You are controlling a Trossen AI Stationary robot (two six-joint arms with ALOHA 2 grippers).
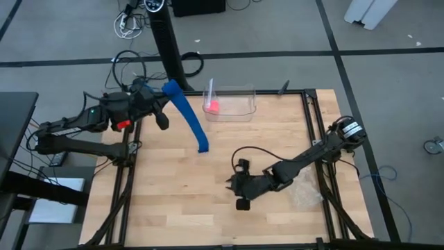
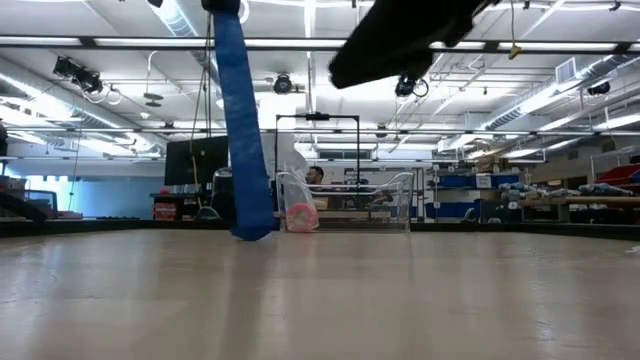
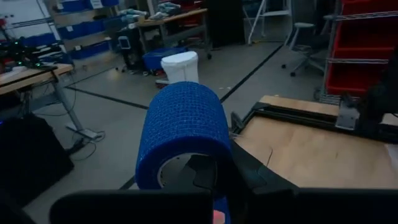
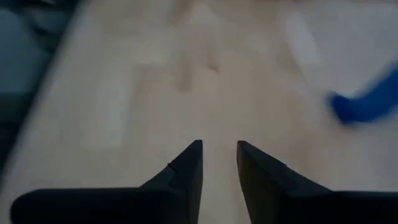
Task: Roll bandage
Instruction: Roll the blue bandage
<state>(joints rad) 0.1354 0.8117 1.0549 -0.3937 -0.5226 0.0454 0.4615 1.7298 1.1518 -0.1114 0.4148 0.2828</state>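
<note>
The right gripper (image 4: 219, 163) waits low over the table (image 1: 173, 201) with fingers apart and empty, while farther off the left gripper (image 1: 161, 104) clenches the bandage (image 1: 189, 117) up high so its tail hangs down, ready for rolling.

Left gripper (image 1: 164, 89) clamped high; right gripper (image 4: 219, 163) fingers parted.

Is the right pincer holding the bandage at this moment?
No, in the right wrist view the right pincer has an empty gap over bare table, and the bandage lies apart from it.
</note>
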